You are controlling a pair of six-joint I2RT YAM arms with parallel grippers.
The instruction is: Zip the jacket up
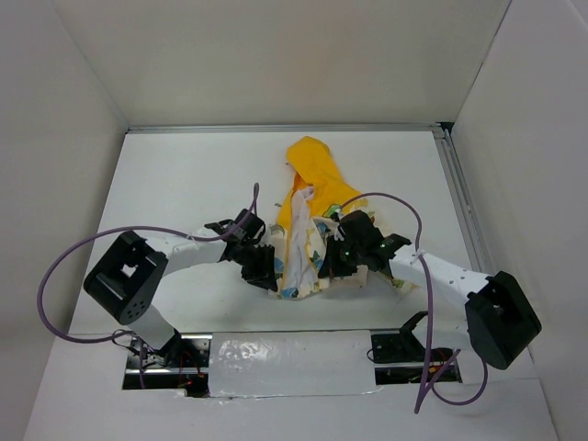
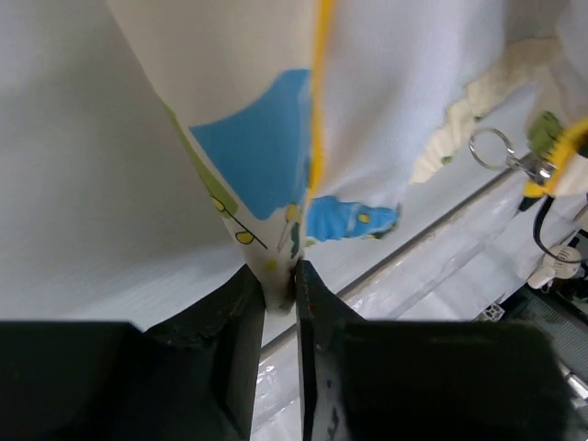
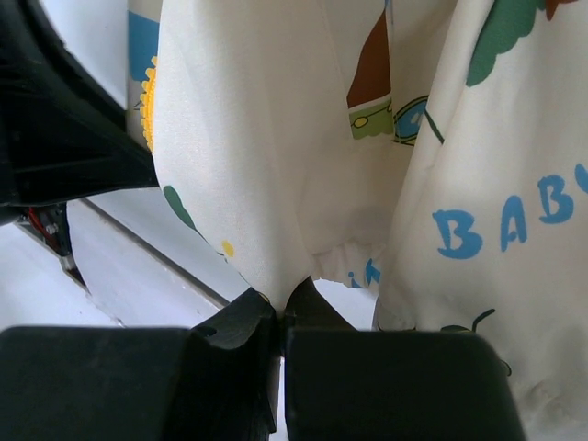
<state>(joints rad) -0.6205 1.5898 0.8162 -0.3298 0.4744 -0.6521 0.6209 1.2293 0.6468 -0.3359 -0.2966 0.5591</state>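
Near the table (image 1: 184, 184) front edge, left fingers (image 2: 239, 349) are slightly open around the jacket hem and right fingers (image 3: 234, 344) clamp narrowly on it.

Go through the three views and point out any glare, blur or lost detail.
Top view: soft, even light, with glare on the shiny plastic strip along the near edge. Left wrist view: the left fingers are black and featureless; the jacket sits close and slightly soft. Right wrist view: the jacket's print is crisp and legible, the right fingers near-black.
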